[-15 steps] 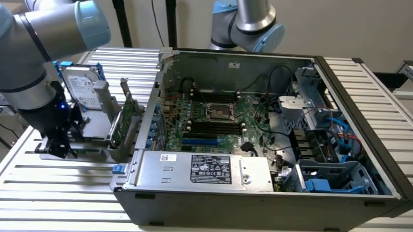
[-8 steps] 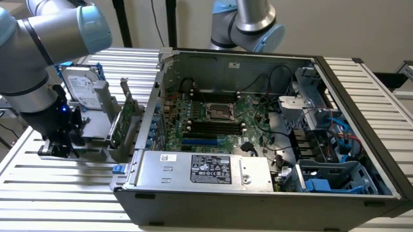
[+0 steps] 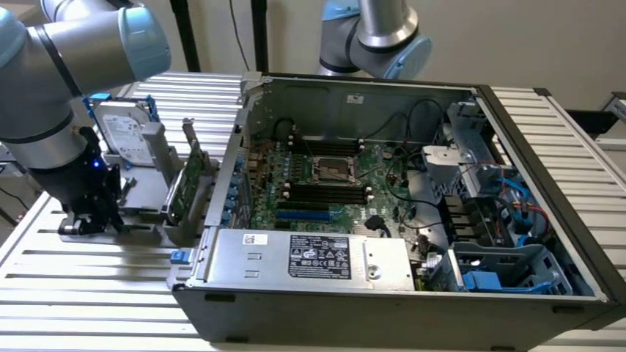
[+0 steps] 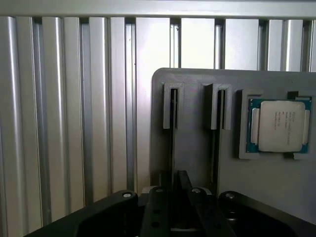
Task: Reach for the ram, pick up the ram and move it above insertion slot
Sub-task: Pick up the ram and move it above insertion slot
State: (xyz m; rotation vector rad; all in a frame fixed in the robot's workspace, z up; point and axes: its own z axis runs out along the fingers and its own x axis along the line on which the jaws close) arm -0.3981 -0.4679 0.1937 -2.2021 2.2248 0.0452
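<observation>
Exterior view first: where do we have the gripper?

We have it low at the grey holder on the slatted table, to the exterior view's left of the open computer case. The upright hard drive and the expansion card stand near it.

And what does the wrist view add for us?

The ram. It stands on edge in a notched slot of the holder. We see it as a thin dark line whose long axis runs straight toward the gripper. A second stick lies parallel beside it, between it and the processor.

Is the tool gripping it?

We cannot tell for sure, but it is mostly shut. It sits right at the ram's near end, in line with it.
</observation>
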